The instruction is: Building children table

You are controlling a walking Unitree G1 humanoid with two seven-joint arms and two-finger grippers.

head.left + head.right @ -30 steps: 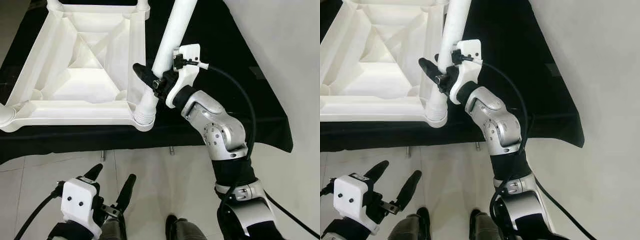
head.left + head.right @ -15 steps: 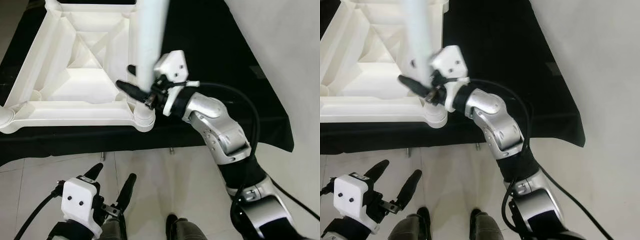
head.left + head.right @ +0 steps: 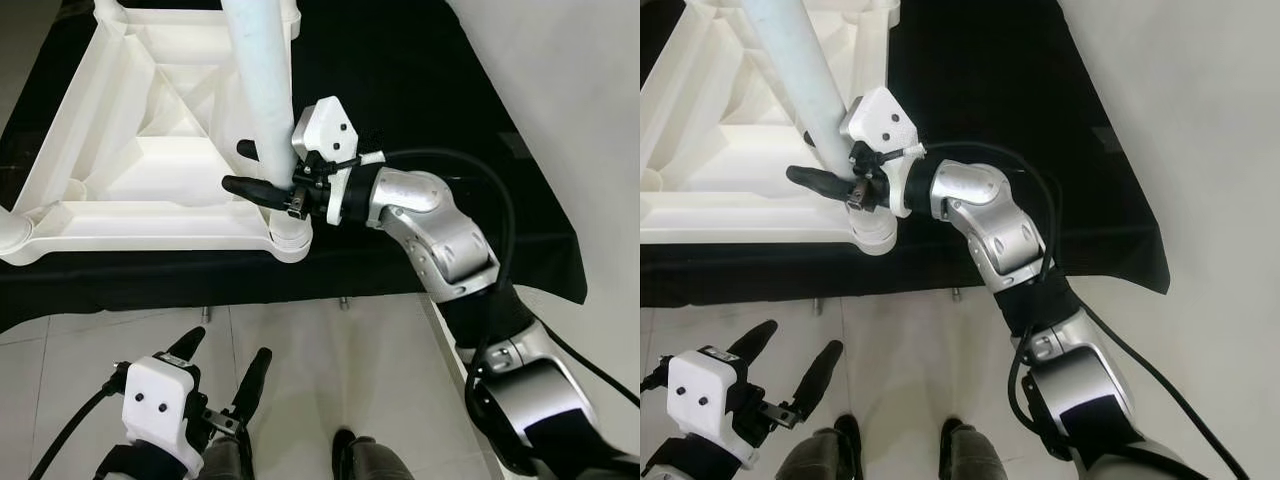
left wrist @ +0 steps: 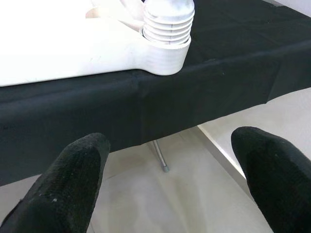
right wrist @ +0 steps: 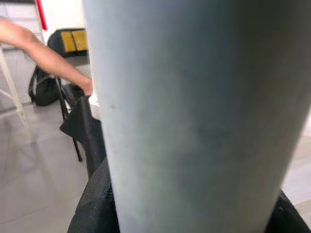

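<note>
Plastic ribs of the white children's table (image 3: 150,150) lay upturned on the black-draped tabletop (image 3: 420,80), its hollow underside facing up and its near edge running along the tabletop's front. Down at my left, my left pincer (image 3: 222,375) hung over the tiled floor (image 3: 330,360), just in front of the tabletop's front edge, its two black fingers (image 4: 68,179) spread wide apart and gripping nothing; along them I saw the ribbed corner socket (image 4: 167,26) of the table and the black cloth hanging under it. Further right, at the near right corner of the upturned table, the white table leg (image 3: 258,75) stood in that socket, leaning up and away toward the far left. My right pincer (image 3: 250,170) reached in from the right, well above the tabletop, and its fingers were clamped on the leg just above the socket, one black finger (image 3: 820,180) lying across the leg's near side. From my right wrist the leg (image 5: 194,111) loomed close and pale between the fingers, and past it a person's bare arm (image 5: 43,53) reached toward a dark chair (image 5: 80,126).
</note>
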